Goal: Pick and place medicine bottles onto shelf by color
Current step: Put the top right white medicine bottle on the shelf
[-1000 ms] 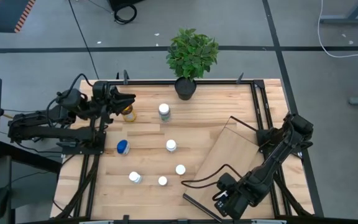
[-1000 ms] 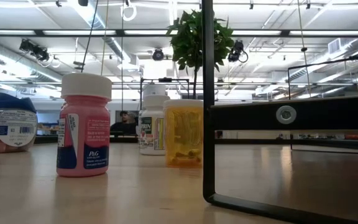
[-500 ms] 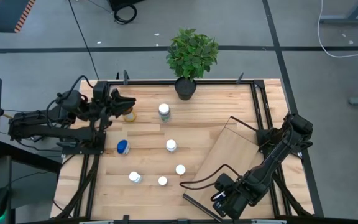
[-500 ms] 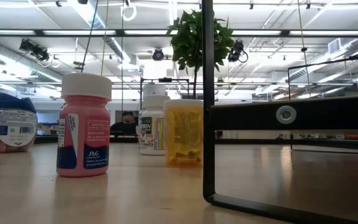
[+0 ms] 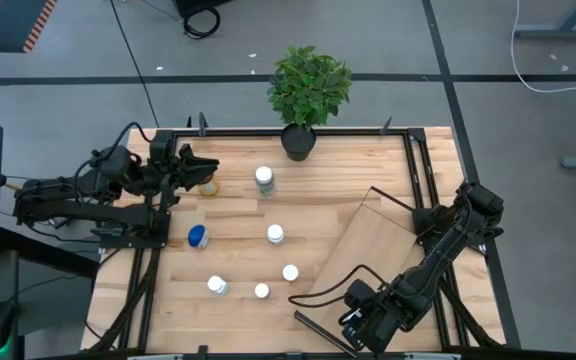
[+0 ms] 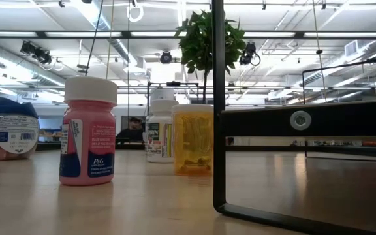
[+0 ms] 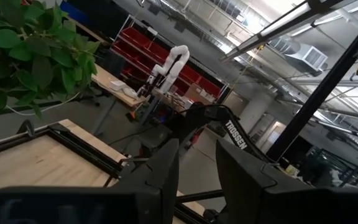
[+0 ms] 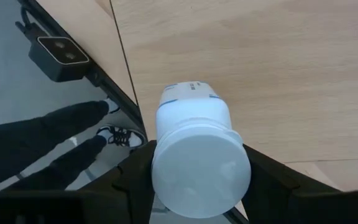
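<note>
The shelf (image 5: 373,248), a light-wood board with dark trim, lies tilted at the right of the high view. The right gripper (image 8: 194,186) at the lower right grips a white bottle (image 8: 197,155) between both fingers, over the board. The left gripper (image 5: 200,172) at the upper left has its fingers narrowly apart and nothing shows between them; it is high above the table. The blue-capped bottle (image 5: 197,236) and white-capped bottles (image 5: 275,234) stand in the middle of the table (image 5: 238,215). What the white bottles hold cannot be seen.

Grey concrete floor (image 5: 488,40), red storage racks (image 7: 151,53), exposed ceiling ducts (image 7: 303,53).
</note>
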